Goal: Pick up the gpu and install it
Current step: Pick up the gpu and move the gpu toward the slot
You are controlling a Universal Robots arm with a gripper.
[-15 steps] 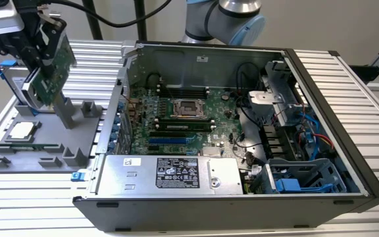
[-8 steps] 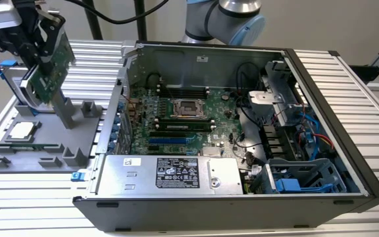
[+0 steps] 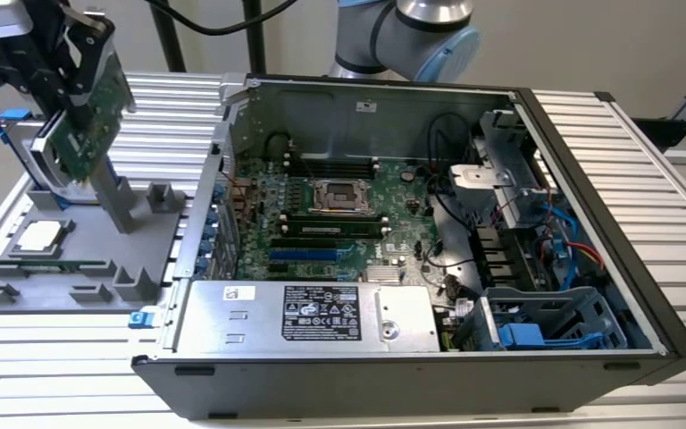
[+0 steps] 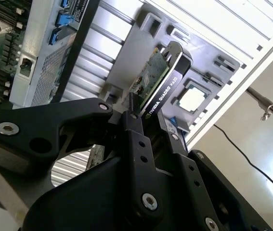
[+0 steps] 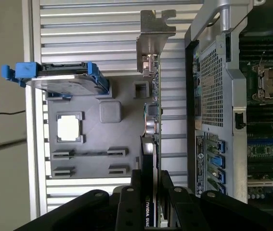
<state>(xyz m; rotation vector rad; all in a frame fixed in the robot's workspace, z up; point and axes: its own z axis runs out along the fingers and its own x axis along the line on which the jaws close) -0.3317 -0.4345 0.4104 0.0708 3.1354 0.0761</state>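
The computer case (image 3: 355, 393) is set on the table (image 3: 629, 152); a holder (image 3: 81, 290) lies beside it, toward the table's edge at the exterior view's left. 1 hard drive (image 3: 43, 170) stands in the holder, and the gpu (image 3: 87, 125) is held above the holder.

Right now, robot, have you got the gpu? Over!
Jaws shut on the gpu. It hangs over the grey tray, outside the open case. Hard drive beside it, apart.

The gpu (image 5: 152, 118) has a silvery metal bracket (image 5: 153, 36) and the pincer (image 5: 150, 175) is matt black.
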